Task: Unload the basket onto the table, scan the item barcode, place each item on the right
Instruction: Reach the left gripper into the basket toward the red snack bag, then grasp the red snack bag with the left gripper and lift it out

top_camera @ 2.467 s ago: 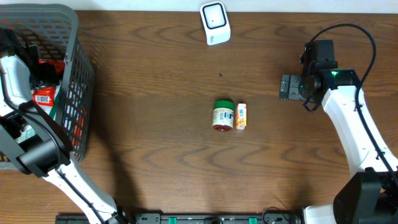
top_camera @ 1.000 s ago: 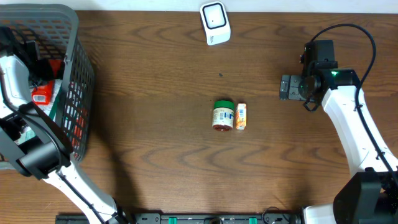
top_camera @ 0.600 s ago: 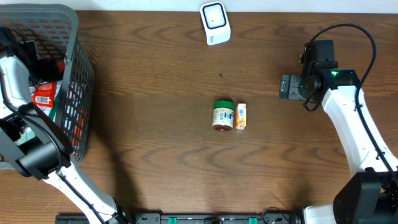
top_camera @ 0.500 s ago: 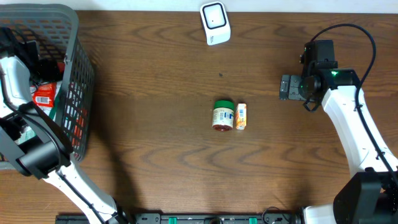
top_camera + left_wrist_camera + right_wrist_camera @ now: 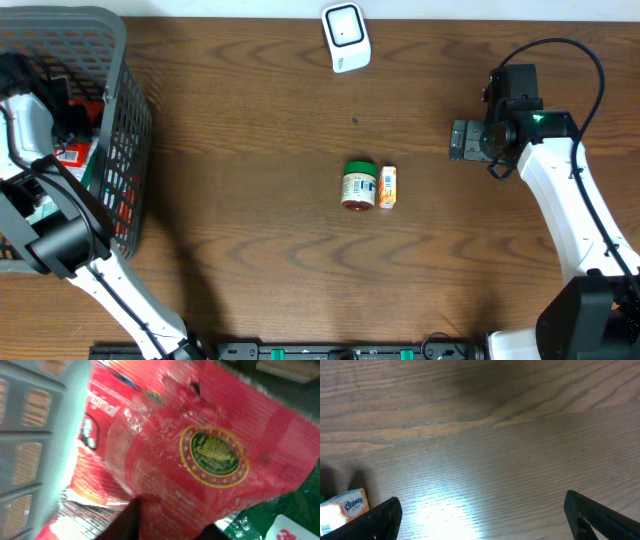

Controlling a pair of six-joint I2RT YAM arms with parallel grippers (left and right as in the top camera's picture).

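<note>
Red packet (image 5: 200, 450) filling the left wrist view, inside the grey basket (image 5: 120, 60) at the table's left end.
The left gripper (image 5: 66, 118) is placed in the basket right at the packet; its claw is narrow and closing. Mid-table (image 5: 250, 250), a green-lidded jar (image 5: 359, 185) and a small orange box (image 5: 388, 186) are laid just beside each other. Well to their right, the right gripper (image 5: 482, 520) is held wide over bare wood, nothing between its fingers. At the far edge a white scanner (image 5: 346, 37) is set.

Jar (image 5: 358, 186) at centre, small box (image 5: 387, 187) just right of it; scanner (image 5: 346, 38) beyond them; basket (image 5: 122, 60) far left, packet (image 5: 200, 460) inside
</note>
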